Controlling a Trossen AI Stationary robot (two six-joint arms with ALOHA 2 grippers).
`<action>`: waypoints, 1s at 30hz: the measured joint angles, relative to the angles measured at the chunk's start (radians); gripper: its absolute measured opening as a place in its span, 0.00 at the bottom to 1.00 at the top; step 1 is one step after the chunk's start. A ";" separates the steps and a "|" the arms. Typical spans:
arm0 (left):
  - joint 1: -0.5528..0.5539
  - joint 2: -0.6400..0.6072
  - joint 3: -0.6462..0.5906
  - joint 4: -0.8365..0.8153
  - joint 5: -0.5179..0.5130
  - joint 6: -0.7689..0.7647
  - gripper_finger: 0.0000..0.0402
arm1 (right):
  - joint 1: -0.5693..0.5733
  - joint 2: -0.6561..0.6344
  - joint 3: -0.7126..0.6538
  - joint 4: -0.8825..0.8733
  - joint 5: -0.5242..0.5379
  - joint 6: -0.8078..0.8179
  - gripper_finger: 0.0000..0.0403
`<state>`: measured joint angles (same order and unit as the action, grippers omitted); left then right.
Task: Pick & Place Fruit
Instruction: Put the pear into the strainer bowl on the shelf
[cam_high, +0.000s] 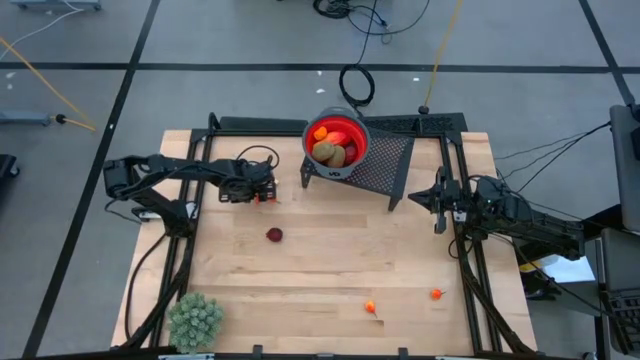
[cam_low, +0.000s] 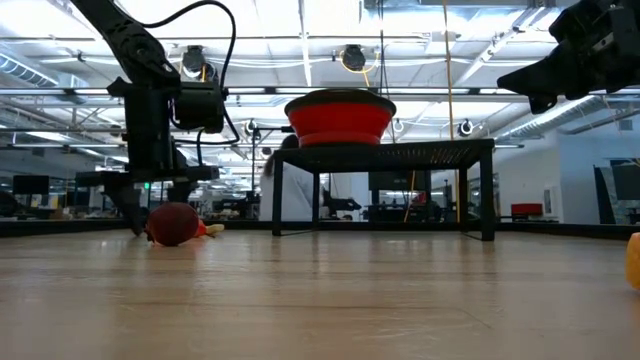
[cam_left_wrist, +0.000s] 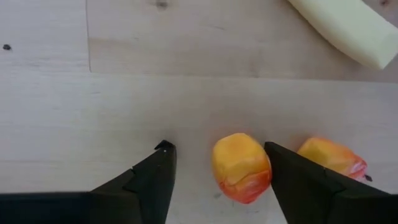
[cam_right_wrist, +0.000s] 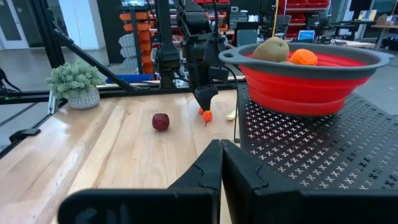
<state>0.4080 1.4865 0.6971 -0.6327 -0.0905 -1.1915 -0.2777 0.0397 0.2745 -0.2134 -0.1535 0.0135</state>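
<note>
My left gripper (cam_left_wrist: 216, 148) points down at the table's far left, open, its fingertips low over the wood. A small yellow-orange fruit piece (cam_left_wrist: 241, 167) lies between its fingers, close to one of them, and a second piece (cam_left_wrist: 329, 157) lies just outside that finger. A dark red round fruit (cam_high: 274, 235) rests on the table, nearer than the left gripper. A red bowl (cam_high: 352, 128) on a black mesh stand (cam_high: 385, 165) holds brown kiwis (cam_high: 328, 152) and orange fruit (cam_high: 322, 132). My right gripper (cam_high: 440, 205) waits shut at the right, above the stand's edge. My left gripper stands over the yellow-orange piece from above, fingers pointing down. The piece lies on the table right beside the inner face of one finger (cam_left_wrist: 292, 177). I cannot tell whether they touch. The other finger (cam_left_wrist: 155, 177) is clear of it.
A pale long object (cam_left_wrist: 342, 28) lies on the wood beyond the left gripper. Two tiny orange pieces (cam_high: 370, 307) (cam_high: 436, 294) lie near the table's front. A pale green spiky plant ball (cam_high: 195, 320) sits at the near left corner. Bare wood lies in the middle.
</note>
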 joint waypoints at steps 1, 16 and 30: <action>0.000 0.000 0.000 0.000 -0.003 0.000 0.58 | 0.000 0.000 0.000 0.000 0.000 0.000 0.00; 0.000 0.000 0.000 0.002 -0.007 -0.001 0.29 | 0.000 0.000 0.000 0.000 0.000 0.001 0.00; -0.001 -0.033 0.001 -0.034 0.074 -0.019 0.28 | 0.000 0.000 0.000 0.000 0.000 0.001 0.00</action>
<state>0.4069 1.4535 0.6983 -0.6671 -0.0169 -1.2103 -0.2779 0.0395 0.2749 -0.2138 -0.1539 0.0143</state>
